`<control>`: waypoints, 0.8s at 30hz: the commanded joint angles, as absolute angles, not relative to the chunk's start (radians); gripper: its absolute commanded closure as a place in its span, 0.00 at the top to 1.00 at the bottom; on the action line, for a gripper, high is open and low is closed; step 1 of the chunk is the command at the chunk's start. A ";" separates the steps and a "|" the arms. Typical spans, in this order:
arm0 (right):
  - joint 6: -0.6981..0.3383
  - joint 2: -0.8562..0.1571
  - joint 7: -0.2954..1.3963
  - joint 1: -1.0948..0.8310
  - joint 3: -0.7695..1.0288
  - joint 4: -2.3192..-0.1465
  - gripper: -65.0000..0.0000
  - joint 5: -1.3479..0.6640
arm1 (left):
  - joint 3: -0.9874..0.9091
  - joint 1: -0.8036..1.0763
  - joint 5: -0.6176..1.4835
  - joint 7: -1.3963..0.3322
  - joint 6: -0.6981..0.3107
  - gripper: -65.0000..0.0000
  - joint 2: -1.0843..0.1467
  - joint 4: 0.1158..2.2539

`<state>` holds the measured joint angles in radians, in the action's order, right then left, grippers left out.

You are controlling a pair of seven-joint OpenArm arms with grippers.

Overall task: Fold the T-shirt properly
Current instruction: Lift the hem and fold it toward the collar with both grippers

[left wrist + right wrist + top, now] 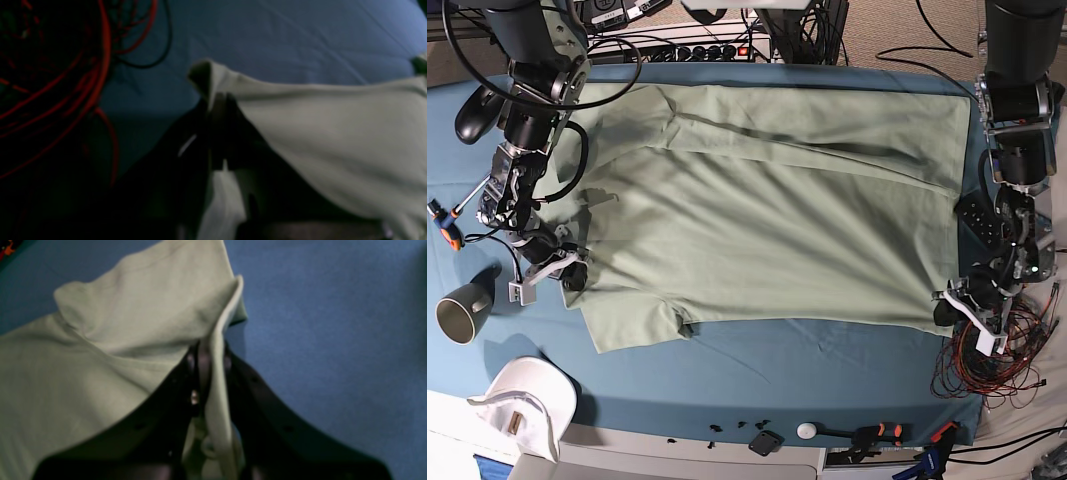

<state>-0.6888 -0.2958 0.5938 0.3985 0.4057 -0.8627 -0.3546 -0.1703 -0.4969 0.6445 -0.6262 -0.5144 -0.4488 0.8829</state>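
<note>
The pale sage-green T-shirt (767,210) lies spread over the blue table cloth (827,370). My right gripper (572,275), on the base view's left, is shut on the shirt's edge near a sleeve. In the right wrist view the gripper (208,350) pinches a raised fold of the shirt (100,356). My left gripper (947,305), on the base view's right, is shut on the shirt's near right corner. In the left wrist view the gripper (217,100) holds a lifted corner of the shirt (333,133) above the cloth (300,40).
A dark mug (462,312) and a white cap (527,400) sit at the front left. Red wires (987,370) lie tangled beside my left gripper, and they also show in the left wrist view (83,83). Small clamps (872,434) lie at the front edge.
</note>
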 commanded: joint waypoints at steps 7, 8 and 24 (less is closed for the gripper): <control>-0.698 -0.311 0.607 0.424 0.408 -0.923 0.00 -0.394 | -0.175 -0.529 0.723 -0.666 -0.579 0.00 -0.472 0.897; -0.698 -0.311 0.633 0.423 0.408 -0.943 0.00 -0.410 | -0.175 -0.529 0.734 -0.677 -0.603 0.00 -0.473 0.897; -0.698 -0.311 0.945 0.121 0.408 -1.596 0.00 -0.651 | -0.176 -0.399 1.114 -0.878 -0.698 0.00 -0.571 0.900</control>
<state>-0.6968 -0.2958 0.9638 0.1051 0.4038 -1.5814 -0.6304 -0.1696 -0.3759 1.0904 -0.8909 -0.6899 -0.5457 0.8860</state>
